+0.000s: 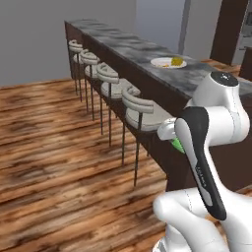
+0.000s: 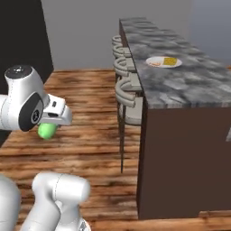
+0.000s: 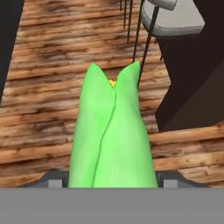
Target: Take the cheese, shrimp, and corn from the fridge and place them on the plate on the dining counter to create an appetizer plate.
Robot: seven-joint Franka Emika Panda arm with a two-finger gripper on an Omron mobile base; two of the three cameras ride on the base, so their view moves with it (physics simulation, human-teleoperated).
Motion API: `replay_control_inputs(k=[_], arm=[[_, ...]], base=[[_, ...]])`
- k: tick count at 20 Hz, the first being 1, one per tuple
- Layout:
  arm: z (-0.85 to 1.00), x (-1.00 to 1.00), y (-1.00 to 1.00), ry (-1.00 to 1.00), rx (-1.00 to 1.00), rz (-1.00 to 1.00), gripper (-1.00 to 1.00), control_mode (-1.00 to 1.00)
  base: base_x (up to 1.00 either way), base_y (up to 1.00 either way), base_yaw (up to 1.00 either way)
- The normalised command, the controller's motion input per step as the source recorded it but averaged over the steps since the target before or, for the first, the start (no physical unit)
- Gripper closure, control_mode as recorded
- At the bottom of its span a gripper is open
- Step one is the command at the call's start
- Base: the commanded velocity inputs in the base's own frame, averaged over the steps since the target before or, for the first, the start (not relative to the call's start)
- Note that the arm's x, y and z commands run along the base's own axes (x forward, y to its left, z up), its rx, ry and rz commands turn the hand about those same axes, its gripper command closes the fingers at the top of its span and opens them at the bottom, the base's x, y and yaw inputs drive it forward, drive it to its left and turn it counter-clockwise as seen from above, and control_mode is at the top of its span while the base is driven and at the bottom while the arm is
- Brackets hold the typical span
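In the hand view the bright green corn (image 3: 111,131) stands between my gripper (image 3: 112,179) fingers, its split tip pointing away over the wood floor. From the base views the corn (image 1: 177,145) (image 2: 46,130) pokes out under the hand, held low in front of the dining counter (image 1: 128,47) (image 2: 189,81). The white plate (image 1: 160,61) (image 2: 176,62) lies on that counter, well above and beyond the gripper. On it sit the yellow-orange cheese (image 1: 176,61) (image 2: 169,61) and a tiny orange shrimp (image 1: 162,64) (image 2: 154,63).
Grey cushioned stools (image 1: 140,106) (image 2: 128,97) line the counter's near side on thin dark legs. The counter's dark brown end panel (image 2: 180,158) stands close on the right. Open wood floor (image 1: 59,162) spreads to the left.
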Motion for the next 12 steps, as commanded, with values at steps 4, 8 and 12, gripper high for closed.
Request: replay_control_inputs(k=[4,8,12], arm=[[0.0,0.0,0.0,0.0,0.0,0.0,1.0,1.0],[0.0,0.0,0.0,0.0,0.0,0.0,1.0,1.0],[0.0,0.0,0.0,0.0,0.0,0.0,1.0,1.0]], base=[[0.75,0.75,-0.62],[0.71,0.74,-0.62],[0.56,0.78,-0.61]])
